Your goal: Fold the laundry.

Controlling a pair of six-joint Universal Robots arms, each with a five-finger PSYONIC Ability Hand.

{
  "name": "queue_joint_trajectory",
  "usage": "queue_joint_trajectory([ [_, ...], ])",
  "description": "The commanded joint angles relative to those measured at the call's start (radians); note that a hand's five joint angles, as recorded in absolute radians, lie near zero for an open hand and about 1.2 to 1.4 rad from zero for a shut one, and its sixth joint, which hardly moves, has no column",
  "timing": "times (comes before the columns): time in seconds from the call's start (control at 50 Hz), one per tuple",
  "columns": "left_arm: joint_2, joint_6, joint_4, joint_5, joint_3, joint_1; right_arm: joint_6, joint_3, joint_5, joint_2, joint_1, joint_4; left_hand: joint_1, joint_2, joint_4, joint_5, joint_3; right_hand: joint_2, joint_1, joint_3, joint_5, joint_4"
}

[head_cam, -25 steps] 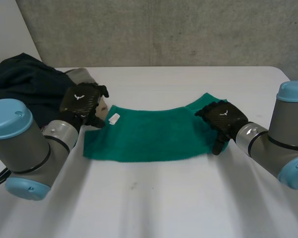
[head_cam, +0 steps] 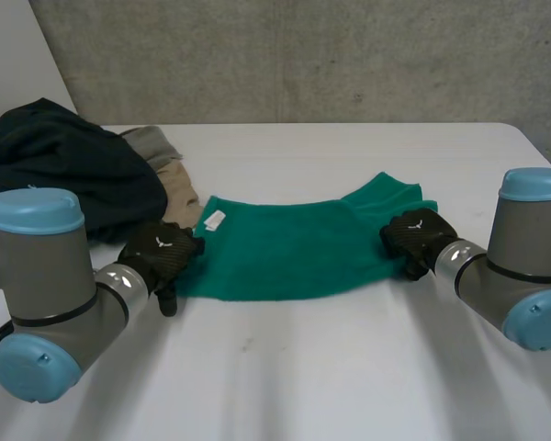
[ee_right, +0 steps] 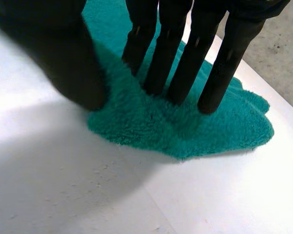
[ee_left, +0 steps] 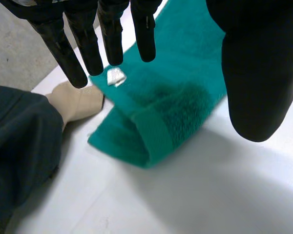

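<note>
Green fuzzy towel (head_cam: 294, 253) lies flat on the white table (head_cam: 303, 377), a broad strip with its long axis running left to right and a white label (head_cam: 212, 219) near its left end. Since half a second ago, the left hand (head_cam: 161, 250) has dropped from beside the label to the near left corner, fingers straight and spread above the hem. The right hand (head_cam: 415, 232) presses straight fingers (ee_right: 185, 63) on the right end.
</note>
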Motion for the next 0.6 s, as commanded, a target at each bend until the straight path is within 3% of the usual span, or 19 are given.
queue_joint_trajectory([
  [0.02, -0.057, 0.013, 0.008, -0.007, 0.021, -0.002, 0.015, 0.011, -0.002, -0.015, 0.003, -0.046, 0.126, 0.144, 0.149, 0.146, 0.141, 0.331, 0.379, 0.34, 0.347, 0.336],
  [0.18, -0.133, 0.049, 0.06, -0.016, 0.069, -0.005, 0.103, 0.077, -0.022, -0.172, 0.037, -0.096, 0.273, 0.291, 0.295, 0.293, 0.288, 0.331, 0.379, 0.34, 0.347, 0.336],
  [0.32, -0.182, 0.072, 0.102, -0.027, 0.105, -0.013, 0.182, 0.082, -0.03, -0.214, 0.055, -0.095, 0.405, 0.423, 0.427, 0.425, 0.419, 0.331, 0.379, 0.34, 0.347, 0.336],
  [0.4, -0.195, 0.093, 0.111, -0.05, 0.127, -0.011, 0.196, 0.08, -0.024, -0.217, 0.078, -0.095, 0.566, 0.584, 0.589, 0.586, 0.581, 0.331, 0.379, 0.34, 0.347, 0.336],
  [0.5, -0.167, 0.093, 0.129, -0.073, 0.139, -0.011, 0.176, 0.079, -0.016, -0.228, 0.077, -0.095, 1.038, 1.056, 1.06, 1.057, 1.052, 0.331, 0.379, 0.34, 0.347, 0.336],
  [0.6, -0.133, 0.087, 0.142, -0.099, 0.141, -0.017, 0.171, 0.074, -0.007, -0.243, 0.066, -0.082, 1.039, 1.057, 1.061, 1.059, 1.054, 0.331, 0.379, 0.34, 0.347, 0.336],
])
